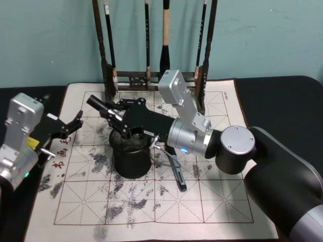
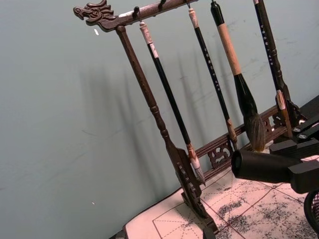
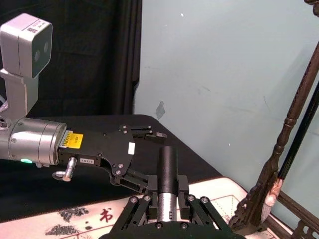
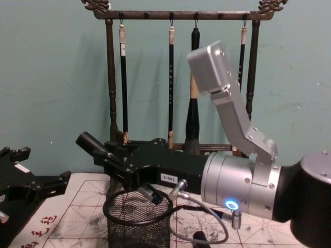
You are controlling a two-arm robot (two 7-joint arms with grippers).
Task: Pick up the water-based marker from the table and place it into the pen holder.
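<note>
**Pinched aslant above the pen holder [image 1: 132, 164]**

Grips the marker [image 1: 97, 103] tight in the right gripper [image 1: 115, 120], over the holder's rim near the middle of the tabletop [image 1: 217, 201]. Points its free end up toward the left rear corner, long axis tilted. Holds the left gripper [image 1: 73, 128] spread wide at the left edge.

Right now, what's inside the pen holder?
Chest view, through the pen holder mesh: nothing visible inside. The marker is tilted above the rim, clamped in the right gripper, which covers most of the mouth, so the bottom is unconfirmed.
</note>
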